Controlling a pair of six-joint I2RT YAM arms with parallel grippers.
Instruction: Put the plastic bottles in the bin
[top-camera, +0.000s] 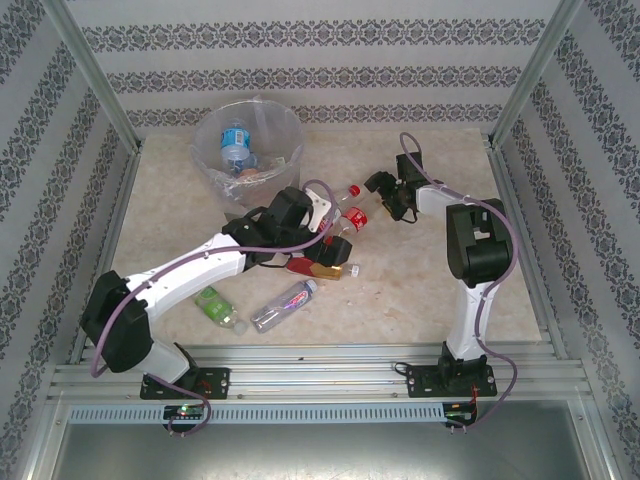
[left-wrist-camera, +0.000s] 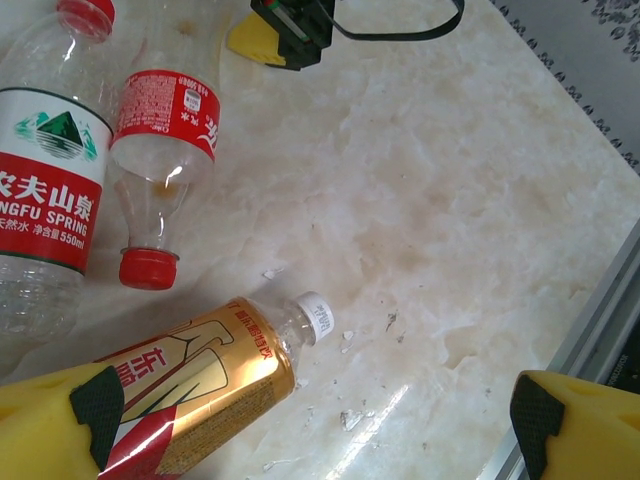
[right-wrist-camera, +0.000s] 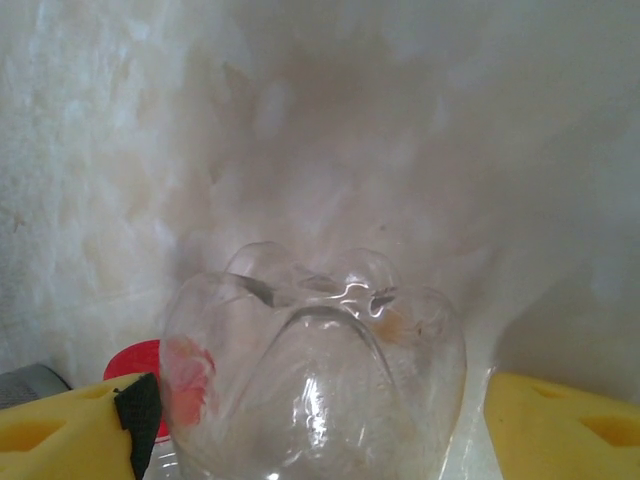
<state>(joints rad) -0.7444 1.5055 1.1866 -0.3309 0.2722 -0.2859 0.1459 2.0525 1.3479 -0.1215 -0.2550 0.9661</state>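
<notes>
— How many bottles are lying on the table (top-camera: 430, 290)?
— I am counting five: one Nongfu Spring bottle (left-wrist-camera: 40, 190), one red-label bottle (left-wrist-camera: 165, 150), one gold bottle (left-wrist-camera: 200, 385), one green-label bottle (top-camera: 218, 308) and one clear bottle (top-camera: 285, 305).
— And bins?
— One bin (top-camera: 205, 150) is standing. It is showing one blue-label bottle (top-camera: 235, 142) inside; the remaining contents are proving uncountable.

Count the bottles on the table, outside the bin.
5: a green-labelled bottle and a clear bottle at the near edge; an orange bottle, a Nongfu Spring bottle and a red-labelled bottle mid-table. The left arm may hide others.
</notes>
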